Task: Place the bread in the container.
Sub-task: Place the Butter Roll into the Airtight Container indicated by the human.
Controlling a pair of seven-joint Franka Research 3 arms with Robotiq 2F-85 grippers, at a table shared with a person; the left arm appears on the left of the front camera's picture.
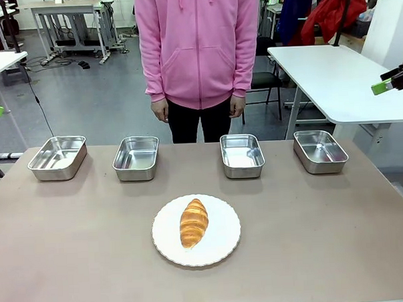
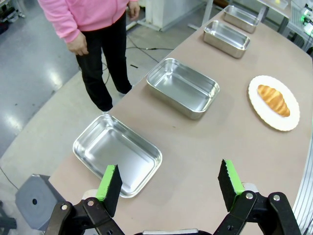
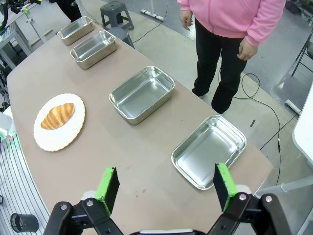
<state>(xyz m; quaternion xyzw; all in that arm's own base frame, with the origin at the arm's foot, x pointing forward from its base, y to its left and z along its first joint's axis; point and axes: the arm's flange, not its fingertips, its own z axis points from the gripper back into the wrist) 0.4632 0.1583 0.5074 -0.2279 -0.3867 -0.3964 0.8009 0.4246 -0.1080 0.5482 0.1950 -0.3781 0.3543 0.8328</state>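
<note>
The bread [image 1: 193,222] is a golden-brown croissant lying on a round white plate [image 1: 222,247] in the middle of the table's near half. Several alike shiny steel pans stand empty in a row beyond it, from the far-left one [image 1: 58,157] to the far-right one [image 1: 320,150]. Nothing marks which is the container. My left gripper [image 2: 168,171] hovers open high above the left end pan [image 2: 117,152], with the bread [image 2: 274,100] far off. My right gripper [image 3: 165,172] hovers open over the right end pan [image 3: 209,149], well away from the bread [image 3: 57,116].
A person in a pink hoodie [image 1: 198,44] stands at the far edge behind the middle pans, both hands hanging down. A white table [image 1: 339,78] stands to the back right. The brown tabletop [image 1: 72,250] is bare around the plate.
</note>
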